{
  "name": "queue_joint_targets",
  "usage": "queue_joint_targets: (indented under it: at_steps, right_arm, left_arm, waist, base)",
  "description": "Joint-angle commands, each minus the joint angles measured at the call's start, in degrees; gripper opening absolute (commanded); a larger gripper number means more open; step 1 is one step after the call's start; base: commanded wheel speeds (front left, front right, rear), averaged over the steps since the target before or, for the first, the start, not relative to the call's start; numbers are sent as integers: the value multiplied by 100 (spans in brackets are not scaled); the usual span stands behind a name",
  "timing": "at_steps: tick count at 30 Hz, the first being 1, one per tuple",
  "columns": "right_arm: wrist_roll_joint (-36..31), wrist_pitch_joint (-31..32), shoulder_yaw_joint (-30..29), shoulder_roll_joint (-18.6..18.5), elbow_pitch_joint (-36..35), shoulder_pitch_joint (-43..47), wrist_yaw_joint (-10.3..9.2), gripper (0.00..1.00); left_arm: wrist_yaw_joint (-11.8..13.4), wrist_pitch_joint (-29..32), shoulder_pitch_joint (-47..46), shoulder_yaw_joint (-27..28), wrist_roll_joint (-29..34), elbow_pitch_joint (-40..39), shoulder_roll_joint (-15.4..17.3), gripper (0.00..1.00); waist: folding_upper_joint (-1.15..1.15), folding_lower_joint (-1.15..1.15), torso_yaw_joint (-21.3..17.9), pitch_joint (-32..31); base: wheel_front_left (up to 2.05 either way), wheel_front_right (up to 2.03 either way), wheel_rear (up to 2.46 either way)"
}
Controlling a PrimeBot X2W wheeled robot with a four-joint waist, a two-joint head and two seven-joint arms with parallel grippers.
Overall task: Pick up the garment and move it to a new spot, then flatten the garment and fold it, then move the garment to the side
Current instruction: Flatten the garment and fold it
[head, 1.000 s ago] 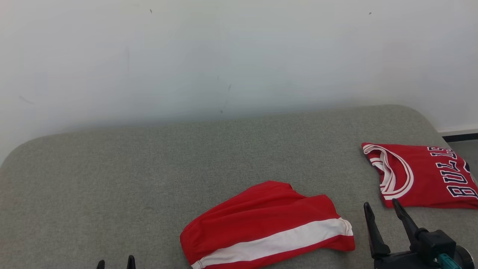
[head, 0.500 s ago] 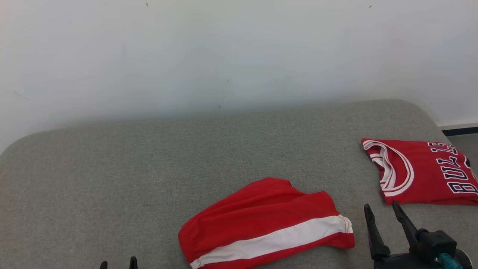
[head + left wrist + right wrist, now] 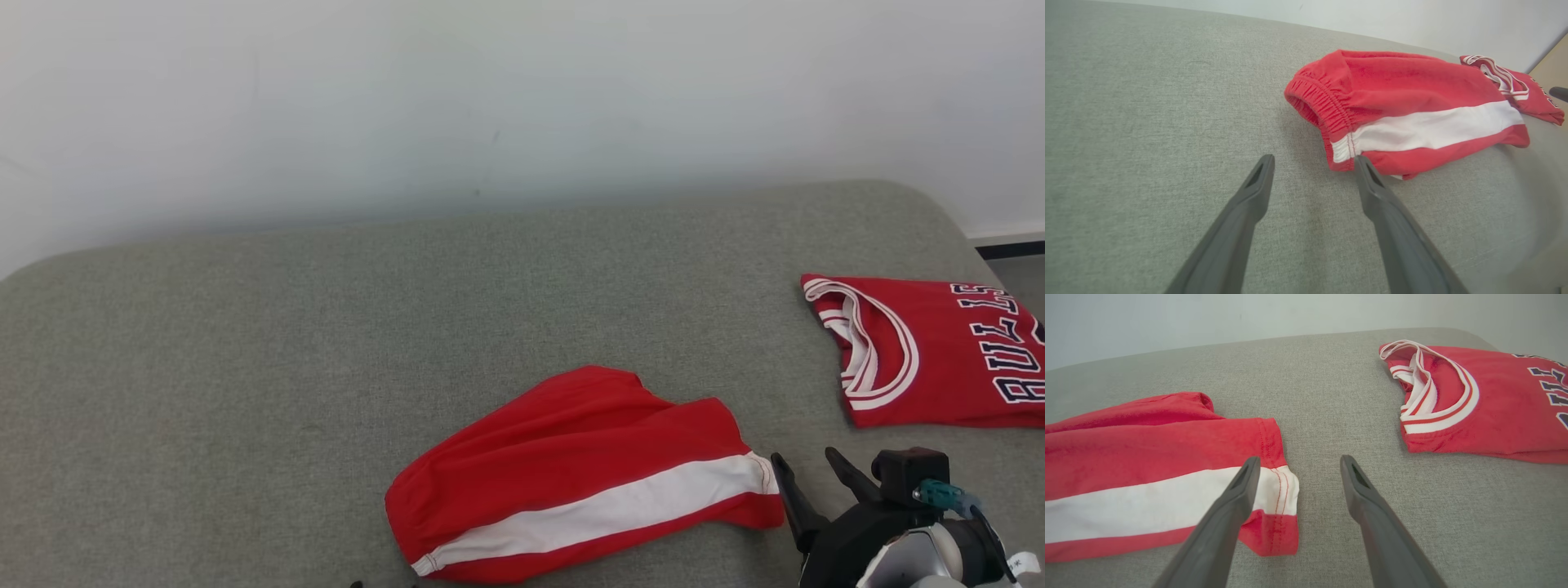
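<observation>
The garment, a pair of red shorts [image 3: 571, 457] with a white side stripe, lies crumpled near the front of the grey padded surface [image 3: 326, 327]. My right gripper [image 3: 804, 457] stands open just right of the shorts' leg hem. In the right wrist view its left finger [image 3: 1237, 498] overlaps the hem of the shorts [image 3: 1147, 457]. My left gripper [image 3: 1313, 158] is open, hovering at the elastic waistband of the shorts [image 3: 1412, 102], with its right fingertip close to the stripe's end. Nothing is held.
A folded red jersey [image 3: 939, 359] with white trim and dark lettering lies at the right edge of the surface, also seen as the jersey [image 3: 1494, 408] in the right wrist view. A pale wall runs behind. Floor [image 3: 1012, 269] shows past the right corner.
The head camera has tilted down, so the whole picture shifted. My right gripper moved down toward the shorts' hem and turned at the wrist. The left fingertips slid off the bottom edge.
</observation>
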Motion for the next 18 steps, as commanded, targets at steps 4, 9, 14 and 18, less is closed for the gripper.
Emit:
queue_joint_targets:
  at_steps: [4,9,14,18]
  right_arm:
    - [151,14,137,-91,192,-205,-12,100]
    - [267,-94,250,-73,374,-334,-13,100]
    - [365,-126,363,-68,546,-424,-13,100]
    - [447,-99,464,-82,664,-479,-13,100]
  left_arm:
    - [-38,0,-407,-220,-96,410,16,100]
    - [-34,0,-732,-321,-262,625,13,100]
    - [-34,0,-878,-402,-353,729,12,100]
    - [-36,0,-945,-519,-460,821,69,100]
  waist:
    - [-1,-1,36,156]
    - [-1,-1,-10,251]
    - [-1,-1,-80,299]
    - [-1,-1,-113,333]
  base:
    - [0,0,0]
    - [0,0,0]
    - [0,0,0]
    - [0,0,0]
